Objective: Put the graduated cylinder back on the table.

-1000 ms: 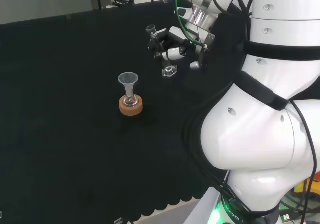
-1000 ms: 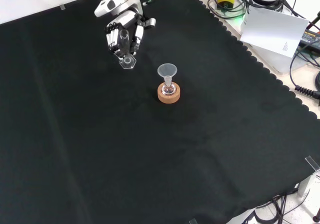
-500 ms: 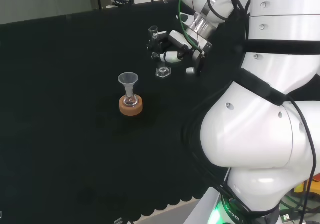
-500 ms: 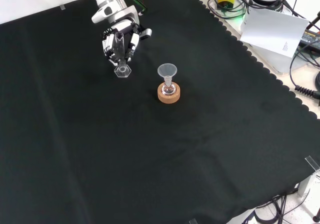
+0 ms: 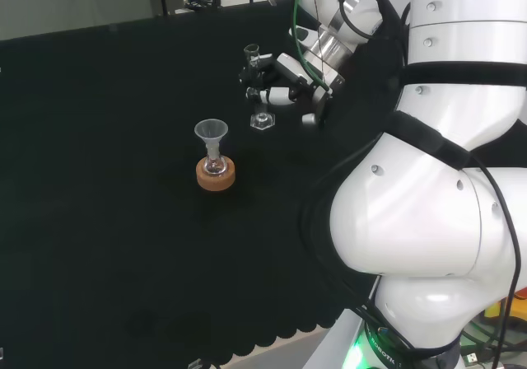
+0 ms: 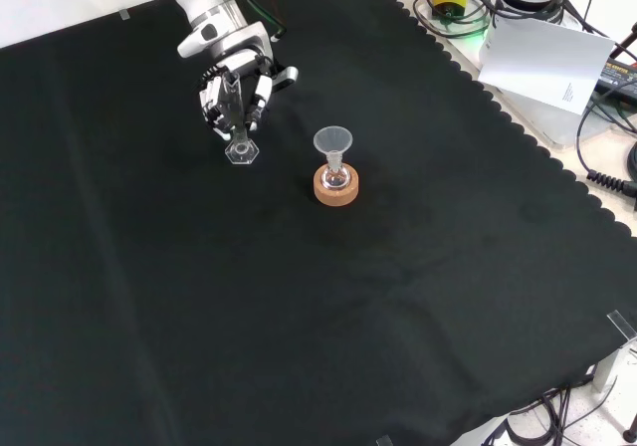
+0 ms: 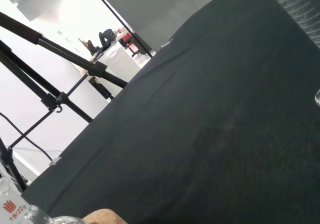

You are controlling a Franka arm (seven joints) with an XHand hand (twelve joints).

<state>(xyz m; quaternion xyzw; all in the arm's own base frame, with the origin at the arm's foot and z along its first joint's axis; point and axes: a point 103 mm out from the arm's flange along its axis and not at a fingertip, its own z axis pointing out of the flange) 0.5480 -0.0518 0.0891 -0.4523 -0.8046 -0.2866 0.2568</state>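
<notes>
Near the far part of the black cloth (image 6: 418, 267), the hand (image 6: 236, 78) has its fingers curled round the thin clear graduated cylinder (image 6: 237, 117), grasping it about the upper part. The cylinder stands upright, its six-sided foot low at the cloth; whether the foot touches the cloth I cannot tell.

Seen from the front, a small clear funnel (image 6: 332, 147) sits in a little flask on a cork ring (image 6: 336, 187), at about four o'clock from the cylinder's foot and near it, with bare cloth between them. From the head view the hand (image 5: 284, 81) holds the cylinder (image 5: 258, 89) at about one o'clock from the funnel (image 5: 212, 134) and its cork ring (image 5: 216, 174), and the arm's big white links (image 5: 428, 221) rise at the right, covering the cloth behind them.

Off the cloth's edge at two o'clock in the front view lie a sheet of white paper (image 6: 542, 58) and some cables (image 6: 463, 8).
</notes>
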